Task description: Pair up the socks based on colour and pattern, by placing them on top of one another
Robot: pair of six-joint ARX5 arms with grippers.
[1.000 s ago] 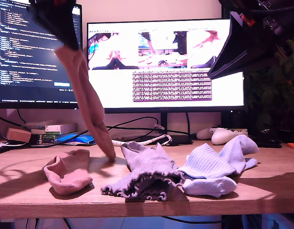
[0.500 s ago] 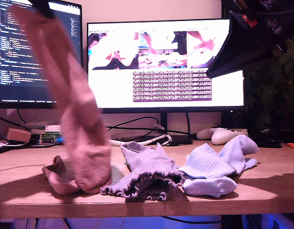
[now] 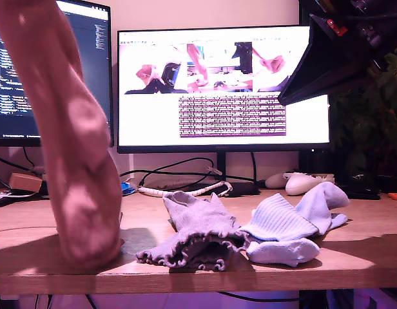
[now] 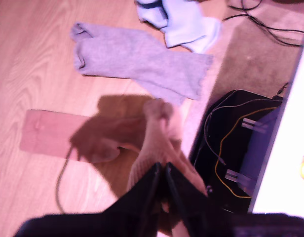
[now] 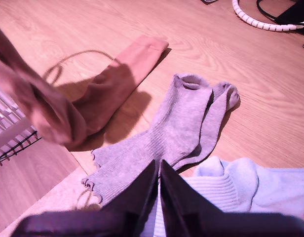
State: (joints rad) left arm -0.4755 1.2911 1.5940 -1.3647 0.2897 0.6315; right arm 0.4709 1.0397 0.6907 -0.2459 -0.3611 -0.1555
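The desk (image 3: 327,251) carries everything. My first gripper (image 4: 161,174) is clamped on one salmon-pink sock (image 3: 73,148), hanging it at the exterior view's left so its toe meets the flat pink sock (image 5: 123,75) beneath, the likely pairing spot. The grey-lilac socks (image 3: 198,235) lie stacked mid-desk, the pale blue socks (image 3: 292,225) to their right. My second gripper (image 5: 159,173) hovers above them, jaws together, empty.

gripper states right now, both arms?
My first gripper: shut on the hanging pink sock.
My second gripper: shut, holding nothing, above the grey-lilac socks.
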